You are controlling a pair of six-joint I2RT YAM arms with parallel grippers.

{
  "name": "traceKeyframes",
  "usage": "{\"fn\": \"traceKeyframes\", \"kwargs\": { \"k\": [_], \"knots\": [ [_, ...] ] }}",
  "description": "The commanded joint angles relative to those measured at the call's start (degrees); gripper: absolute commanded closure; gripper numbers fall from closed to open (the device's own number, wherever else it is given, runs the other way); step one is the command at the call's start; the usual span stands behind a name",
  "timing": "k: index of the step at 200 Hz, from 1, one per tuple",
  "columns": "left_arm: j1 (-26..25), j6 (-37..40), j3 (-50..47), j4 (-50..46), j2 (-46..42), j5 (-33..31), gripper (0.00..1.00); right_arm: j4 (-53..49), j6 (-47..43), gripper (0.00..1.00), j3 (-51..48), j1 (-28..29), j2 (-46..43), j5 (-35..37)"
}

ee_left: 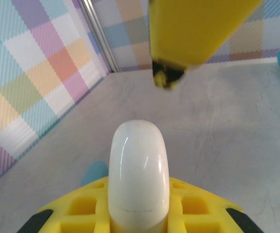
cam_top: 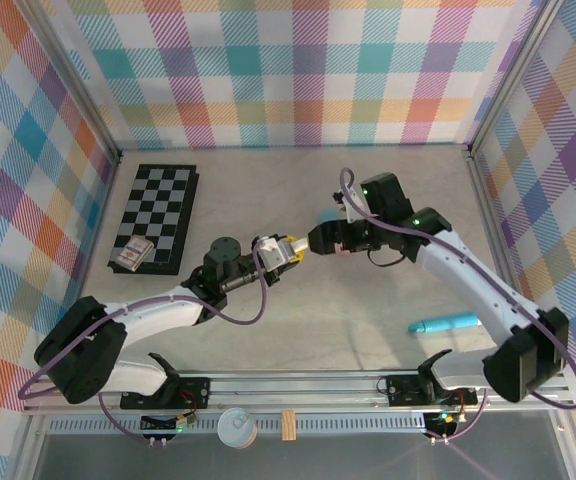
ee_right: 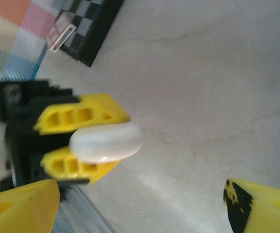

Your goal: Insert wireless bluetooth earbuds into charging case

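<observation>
Your L pincer (cam_top: 286,250) grips the white case (ee_left: 139,170) mid-frame in the top view, held off the tabletop (cam_top: 368,320) & pointed at the R pincer (cam_top: 318,238). Its jaws stand wide w/ nothing between, prob. ready to flip the lid. Buds inside? Can't tell.

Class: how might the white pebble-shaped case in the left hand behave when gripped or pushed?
The white case looks glossy and rounded, so it may slip from the left hand. It shows no sag, so it is probably rigid. Set down, its curved sides might let it rock.
</observation>
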Motion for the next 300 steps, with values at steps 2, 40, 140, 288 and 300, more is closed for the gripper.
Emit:
{"fn": "traceKeyframes", "kwargs": {
  "k": [2,40,140,288,300],
  "knots": [
    [1.23,0.48,3.01,-6.27,-3.88,7.52,1.0,3.55,-25.03,0.11,-3.43,1.69,-7.25,2.79],
    [1.71,2.46,4.88,-17.21,-7.86,12.61,0.99,2.53,-53.84,0.19,-6.75,2.42,-12.16,-2.36],
    [1.73,6.33,9.88,-29.09,-7.97,17.28,0.99,4.47,-63.16,0.53,-0.33,8.28,-0.05,-0.22],
    [1.75,4.96,10.16,-27.74,-6.86,16.08,0.67,7.08,-57.59,0.79,-3.35,7.29,-0.28,-3.66],
    [1.76,5.04,9.71,-28.05,-7.38,15.47,0.54,9.04,-55.28,0.79,-5.49,6.83,-1.04,-4.02]
  ]
}}
